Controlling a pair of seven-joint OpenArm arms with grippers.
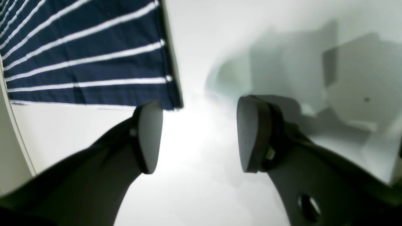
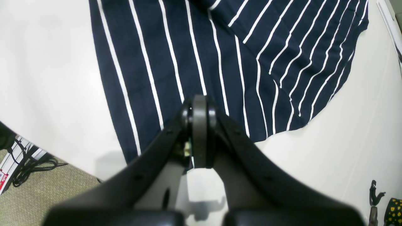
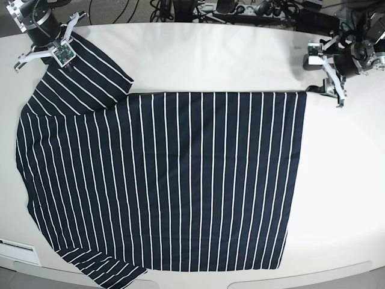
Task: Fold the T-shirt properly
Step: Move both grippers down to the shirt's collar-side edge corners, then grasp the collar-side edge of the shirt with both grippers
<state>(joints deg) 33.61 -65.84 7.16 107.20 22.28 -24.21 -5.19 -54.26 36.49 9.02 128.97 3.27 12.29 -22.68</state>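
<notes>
The T-shirt (image 3: 168,180) lies spread flat across the white table (image 3: 337,198), stripes running across its width, its hem edge toward my left arm and the collar end toward my right. One sleeve (image 3: 90,66) fans out at the far corner near my right arm, the other (image 3: 105,268) at the near edge of the table. I see no fold in the body yet, so I judge the job barely begun: the shirt is laid out and smoothed, and every fold is yet to be made.

My left jaws (image 1: 199,136) stand wide apart and hold nothing, hovering over bare table just beside the far hem corner (image 1: 171,100). My right jaws (image 2: 199,131) are pressed together, poised over the striped cloth close to its edge; whether they pinch any fabric I cannot tell.

What is left, as I judge it: bring the sleeves and sides in, then fold the length over.
</notes>
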